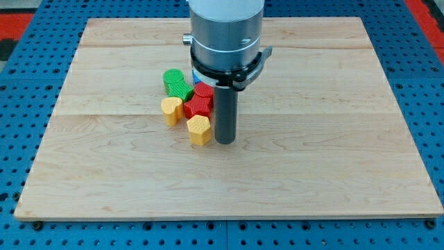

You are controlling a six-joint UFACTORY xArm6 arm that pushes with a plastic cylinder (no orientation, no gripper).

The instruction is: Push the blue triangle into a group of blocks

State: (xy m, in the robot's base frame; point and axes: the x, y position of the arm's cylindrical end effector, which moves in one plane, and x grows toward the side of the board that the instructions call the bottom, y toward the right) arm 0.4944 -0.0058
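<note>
My tip (224, 142) rests on the board just right of a cluster of blocks near the middle. The cluster holds a green block (177, 83) at its top left, a yellow block (171, 109) below it, red blocks (200, 101) in the middle and a yellow hexagon-like block (199, 129) at the bottom, close to my tip. A thin sliver of blue (196, 82), probably the blue triangle, shows behind the red blocks at the edge of the arm's grey body, which hides most of it.
The wooden board (333, 167) lies on a blue perforated table. The arm's grey cylinder (225, 35) covers the board's top centre.
</note>
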